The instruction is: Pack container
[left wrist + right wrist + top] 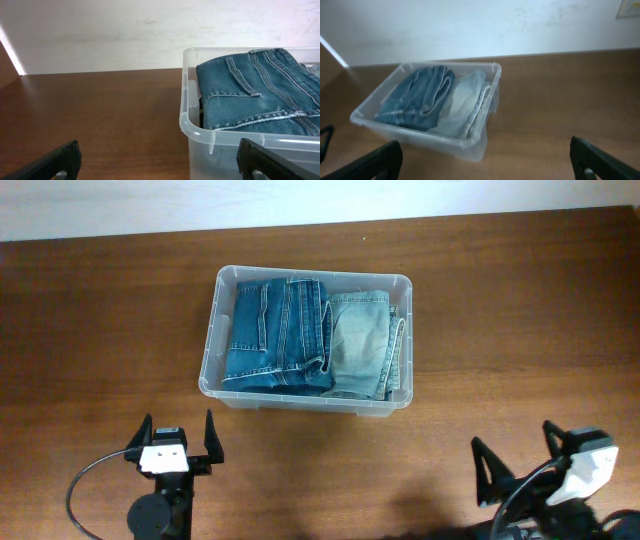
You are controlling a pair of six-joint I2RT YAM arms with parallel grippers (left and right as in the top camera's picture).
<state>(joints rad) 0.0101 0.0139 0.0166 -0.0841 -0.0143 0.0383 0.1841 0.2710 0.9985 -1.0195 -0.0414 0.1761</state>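
The clear plastic container (214, 330) stands in the middle of the wooden table. Inside lie folded dark blue jeans (275, 335) on the left and folded light blue jeans (362, 345) on the right. My left gripper (178, 438) is open and empty near the front edge, apart from the container. My right gripper (515, 452) is open and empty at the front right. The left wrist view shows the container's near corner (192, 127) and the dark jeans (250, 95). The right wrist view shows the whole container (470, 145) with both pairs of jeans.
A pale wall (200, 200) runs along the table's far edge. A black cable (80, 480) loops beside the left arm. Bare wood (520, 310) lies to either side of the container.
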